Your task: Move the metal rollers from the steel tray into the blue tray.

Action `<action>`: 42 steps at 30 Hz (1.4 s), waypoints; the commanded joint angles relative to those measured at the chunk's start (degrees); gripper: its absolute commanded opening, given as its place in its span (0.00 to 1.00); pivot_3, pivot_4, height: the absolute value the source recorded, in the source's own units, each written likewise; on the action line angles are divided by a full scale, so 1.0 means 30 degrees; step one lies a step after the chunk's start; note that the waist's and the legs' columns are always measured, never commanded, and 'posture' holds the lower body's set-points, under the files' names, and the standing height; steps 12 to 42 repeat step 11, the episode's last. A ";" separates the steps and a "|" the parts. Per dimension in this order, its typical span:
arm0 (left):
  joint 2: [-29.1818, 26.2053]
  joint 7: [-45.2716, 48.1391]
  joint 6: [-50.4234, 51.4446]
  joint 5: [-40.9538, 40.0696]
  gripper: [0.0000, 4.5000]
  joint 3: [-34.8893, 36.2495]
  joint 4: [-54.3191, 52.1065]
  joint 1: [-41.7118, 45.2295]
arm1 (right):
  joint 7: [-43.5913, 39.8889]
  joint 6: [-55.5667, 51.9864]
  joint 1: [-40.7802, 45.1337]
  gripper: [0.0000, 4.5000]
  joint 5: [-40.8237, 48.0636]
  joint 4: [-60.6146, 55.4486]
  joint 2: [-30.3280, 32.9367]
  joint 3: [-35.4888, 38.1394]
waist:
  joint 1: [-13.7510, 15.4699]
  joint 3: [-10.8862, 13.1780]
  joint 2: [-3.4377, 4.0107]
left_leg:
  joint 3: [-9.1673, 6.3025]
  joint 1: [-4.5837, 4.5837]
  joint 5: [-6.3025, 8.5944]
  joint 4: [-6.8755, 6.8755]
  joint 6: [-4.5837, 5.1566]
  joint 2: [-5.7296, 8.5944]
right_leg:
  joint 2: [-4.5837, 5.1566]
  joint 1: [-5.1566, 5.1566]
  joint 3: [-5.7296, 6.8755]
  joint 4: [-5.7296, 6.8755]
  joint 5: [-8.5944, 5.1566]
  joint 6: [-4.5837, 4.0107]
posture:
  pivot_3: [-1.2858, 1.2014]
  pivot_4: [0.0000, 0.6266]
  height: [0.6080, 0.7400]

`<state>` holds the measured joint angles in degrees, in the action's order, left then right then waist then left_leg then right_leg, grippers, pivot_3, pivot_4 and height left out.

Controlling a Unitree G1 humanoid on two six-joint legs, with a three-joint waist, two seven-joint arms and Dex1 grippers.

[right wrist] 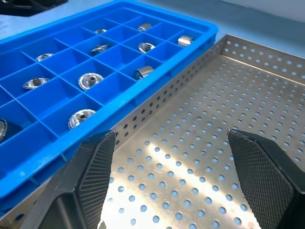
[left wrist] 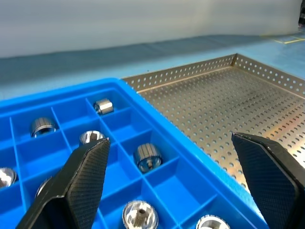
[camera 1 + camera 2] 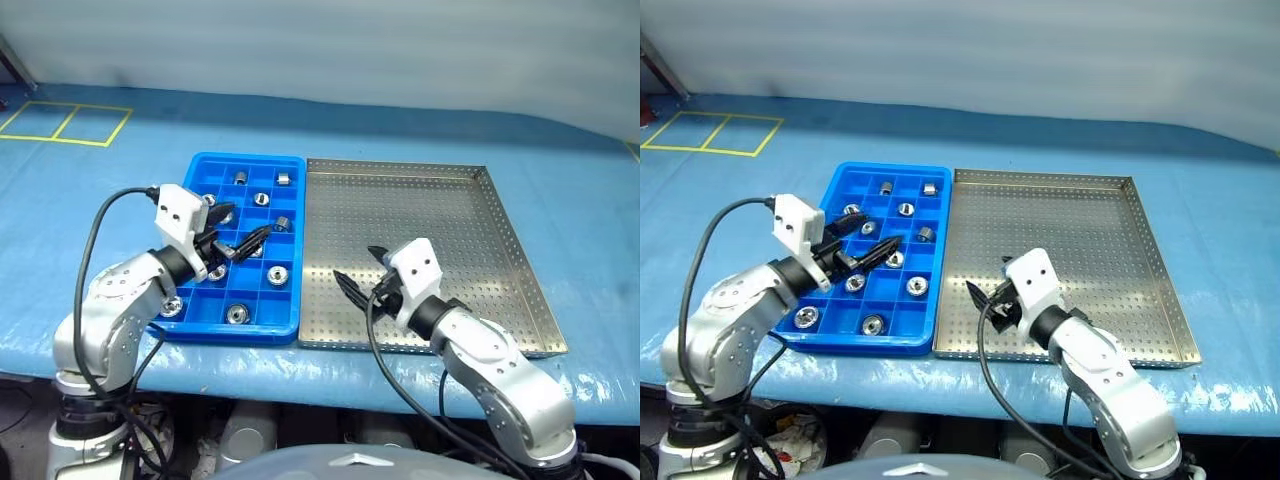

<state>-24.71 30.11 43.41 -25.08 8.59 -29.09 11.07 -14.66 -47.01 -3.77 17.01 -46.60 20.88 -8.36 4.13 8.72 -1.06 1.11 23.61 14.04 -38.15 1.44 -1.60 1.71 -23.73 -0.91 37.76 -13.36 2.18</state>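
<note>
The left claw hangs above the middle of the blue tray, its two black fingers spread wide with nothing between them. The right claw hovers well above the near left part of the steel tray, close to the rim that butts against the blue tray; its fingers also stand apart and hold nothing.

The two trays lie side by side on a blue table cover, long edges touching, the blue one on the robot's left. The blue tray is split into a grid of small square cells, and the metal rollers sit in them, one to a cell. Two lie in the far row, one near them in the next row, one on its side by the right wall, and others sit in the near rows, some upright with the central hole showing. The cells along the far left corner look bare. The perforated floor of the steel tray carries no rollers wherever it can be seen.

The left arm and its white camera block cover several middle and left cells, so their contents cannot be told. The right wrist hides a small patch of the steel tray's near edge. Yellow tape lines mark the cover at the far left.
</note>
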 commanded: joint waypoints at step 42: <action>0.1466 0.0429 -0.5966 0.2351 0.99 -0.3622 0.3534 -0.0070 | 0.2997 0.1253 -0.2769 0.88 -0.1519 -0.0848 -0.1966 0.1912 | -0.0734 -0.0001 0.0002 | 0.0023 0.0000 0.0000 0.0008 0.0000 -0.0008 | -0.0009 -0.0010 -0.0020 0.0001 0.0002 0.0001 | 0.53 0.24 1.00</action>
